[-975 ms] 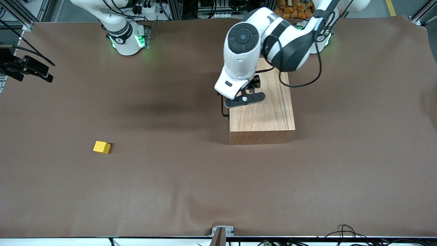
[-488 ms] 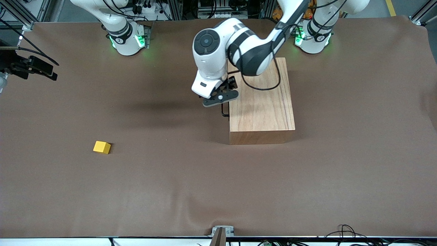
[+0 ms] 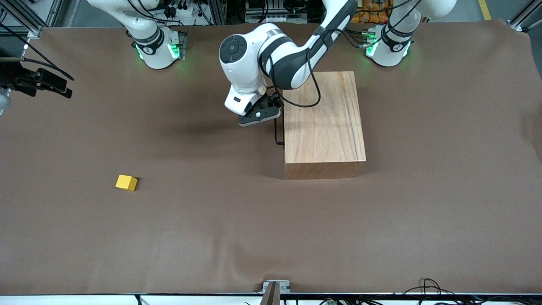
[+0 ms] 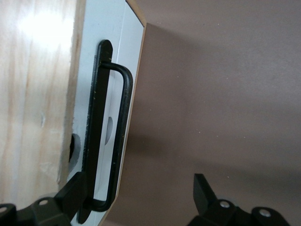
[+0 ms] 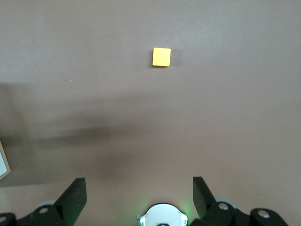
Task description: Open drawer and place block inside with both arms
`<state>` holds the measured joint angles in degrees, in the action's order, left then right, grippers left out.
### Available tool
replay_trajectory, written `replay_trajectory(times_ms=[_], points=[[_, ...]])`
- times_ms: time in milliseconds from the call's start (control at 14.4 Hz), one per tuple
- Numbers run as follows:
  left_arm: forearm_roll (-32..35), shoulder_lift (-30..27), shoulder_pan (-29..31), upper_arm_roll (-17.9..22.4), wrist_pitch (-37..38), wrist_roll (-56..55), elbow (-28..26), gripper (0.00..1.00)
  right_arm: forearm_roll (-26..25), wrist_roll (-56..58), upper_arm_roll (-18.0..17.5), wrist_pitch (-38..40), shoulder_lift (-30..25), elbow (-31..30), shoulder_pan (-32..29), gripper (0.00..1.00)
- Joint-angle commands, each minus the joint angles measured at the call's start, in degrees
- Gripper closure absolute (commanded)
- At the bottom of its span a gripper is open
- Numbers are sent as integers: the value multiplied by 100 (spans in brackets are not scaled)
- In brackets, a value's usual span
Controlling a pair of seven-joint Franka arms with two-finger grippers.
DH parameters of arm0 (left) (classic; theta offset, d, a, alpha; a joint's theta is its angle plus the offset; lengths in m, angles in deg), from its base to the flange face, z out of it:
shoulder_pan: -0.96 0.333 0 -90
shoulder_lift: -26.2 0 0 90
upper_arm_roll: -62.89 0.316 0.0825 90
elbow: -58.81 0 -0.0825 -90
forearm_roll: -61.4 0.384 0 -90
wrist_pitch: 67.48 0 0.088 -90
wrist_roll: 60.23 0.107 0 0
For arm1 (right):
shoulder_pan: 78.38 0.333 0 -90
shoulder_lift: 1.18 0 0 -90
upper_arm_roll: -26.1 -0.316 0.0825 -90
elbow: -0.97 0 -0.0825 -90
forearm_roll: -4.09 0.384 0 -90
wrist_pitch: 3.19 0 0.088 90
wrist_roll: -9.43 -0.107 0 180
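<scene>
Yellow block [image 3: 126,182] sits alone on the brown table cover [image 3: 237,228], toward the right arm's end of the table and nearer the front camera than the wooden box [image 3: 324,123]. It also shows in the right wrist view [image 5: 161,57], flat on the cover, nothing touching it.

Wooden box stands toward the left arm's end, well apart from the block. Drawer [image 4: 117,94] is closed: its white-edged front panel lies flush with the box side that faces the right arm's end. Black wire loop handle [image 3: 277,132] sticks out from that panel; the left wrist view shows the handle [image 4: 110,127] clearly, a thin bent rod fixed at both ends.

Left arm [image 3: 275,59] reaches from its base across the box corner. Left gripper [image 3: 259,116] hangs well above the cover, just beside the handle's end farther from the front camera. Fingers spread apart and empty. In the left wrist view one finger [image 4: 70,197] lies at the handle's end, the other finger stands clear over bare cover; actual contact with the rod cannot be told.

Right arm [image 3: 144,34] waits at its base. Right gripper [image 5: 136,197] is raised over bare cover, looking down, fingers fully apart, holding nothing.
</scene>
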<state>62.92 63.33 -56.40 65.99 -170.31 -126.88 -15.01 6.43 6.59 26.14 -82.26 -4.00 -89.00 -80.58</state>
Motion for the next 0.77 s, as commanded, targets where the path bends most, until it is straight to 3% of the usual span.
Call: replay_trajectory(times_ms=[0,697], points=[[225,171,-74,69,-27,-77,175,0,-84,-67,5,-47,-122,-222,-35,0],[594,426,-179,51,-124,-15,122,0,-84,-67,-4,-494,-122,-433,9,0]])
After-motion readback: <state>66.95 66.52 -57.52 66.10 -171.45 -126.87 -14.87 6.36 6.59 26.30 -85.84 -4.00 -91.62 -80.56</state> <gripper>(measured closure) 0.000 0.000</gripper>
